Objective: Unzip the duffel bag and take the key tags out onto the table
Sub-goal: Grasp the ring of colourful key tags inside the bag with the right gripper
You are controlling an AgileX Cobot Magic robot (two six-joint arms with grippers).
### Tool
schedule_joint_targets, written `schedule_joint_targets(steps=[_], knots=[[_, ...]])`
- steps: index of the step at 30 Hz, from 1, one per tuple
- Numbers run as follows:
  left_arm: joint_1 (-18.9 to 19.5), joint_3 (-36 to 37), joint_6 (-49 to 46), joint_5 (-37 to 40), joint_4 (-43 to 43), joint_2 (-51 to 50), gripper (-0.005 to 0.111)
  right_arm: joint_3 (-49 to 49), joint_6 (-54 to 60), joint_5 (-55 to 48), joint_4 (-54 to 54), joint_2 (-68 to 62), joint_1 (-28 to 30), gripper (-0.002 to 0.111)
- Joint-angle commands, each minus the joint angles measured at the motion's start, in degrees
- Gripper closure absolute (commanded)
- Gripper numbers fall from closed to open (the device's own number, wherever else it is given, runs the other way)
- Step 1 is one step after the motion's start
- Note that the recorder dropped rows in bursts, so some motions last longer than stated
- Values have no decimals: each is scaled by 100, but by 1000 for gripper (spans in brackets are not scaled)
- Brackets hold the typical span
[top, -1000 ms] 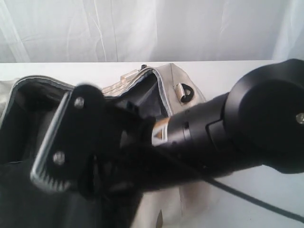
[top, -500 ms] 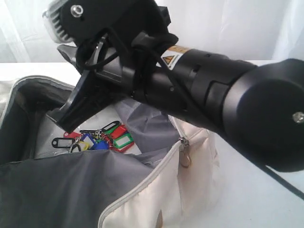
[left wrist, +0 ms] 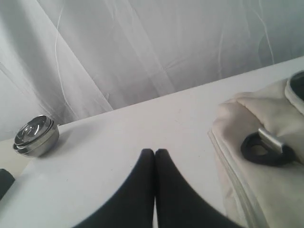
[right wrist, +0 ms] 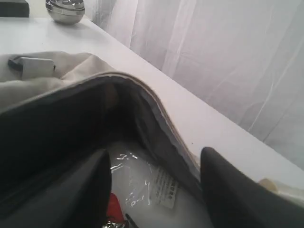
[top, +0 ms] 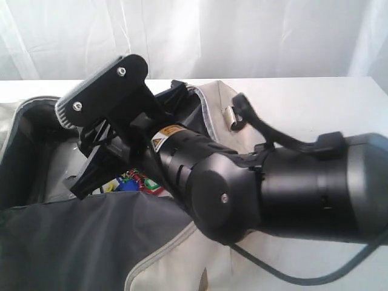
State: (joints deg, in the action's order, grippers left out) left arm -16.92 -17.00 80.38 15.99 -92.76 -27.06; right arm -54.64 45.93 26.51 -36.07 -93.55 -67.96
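The cream duffel bag (top: 217,100) lies unzipped on the white table (top: 315,103), its grey lining (top: 91,242) folded forward. My right arm (top: 200,176) reaches into the bag's mouth. The right gripper (right wrist: 156,152) stands open well above the bag's floor, with nothing between its fingers. Under them lie a clear plastic packet with a label (right wrist: 164,187) and one red tag (right wrist: 114,209). Blue, green and red bits of the key tags (top: 129,180) peek out beside the arm. My left gripper (left wrist: 155,152) is shut and empty over the table, next to the bag's end (left wrist: 259,190).
A stack of steel bowls (left wrist: 35,135) sits at the table's far edge, also seen as steel bowls (right wrist: 64,9). A black D-ring (left wrist: 261,149) hangs on the bag's end. A white curtain (top: 242,36) closes off the back.
The right arm lifted out of the bag, then swung back down into its mouth and now covers most of the key tags. Its jaws have opened.
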Motion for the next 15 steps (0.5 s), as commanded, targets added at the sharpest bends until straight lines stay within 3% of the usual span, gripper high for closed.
schedule_joint_targets(steps=[1,7,12,15], knots=[[-47,100,120,59,-215,26,107,-28,-511,317,-38,-406,14,55],[-47,258,360,66,-413,26,107,-294,-596,-91,-51,-897,121,54],[-47,258,511,138,-424,26,107,-318,-543,-553,-65,-1007,206,40],[-47,258,554,175,-477,26,107,-318,-416,-707,-295,-1052,307,38]])
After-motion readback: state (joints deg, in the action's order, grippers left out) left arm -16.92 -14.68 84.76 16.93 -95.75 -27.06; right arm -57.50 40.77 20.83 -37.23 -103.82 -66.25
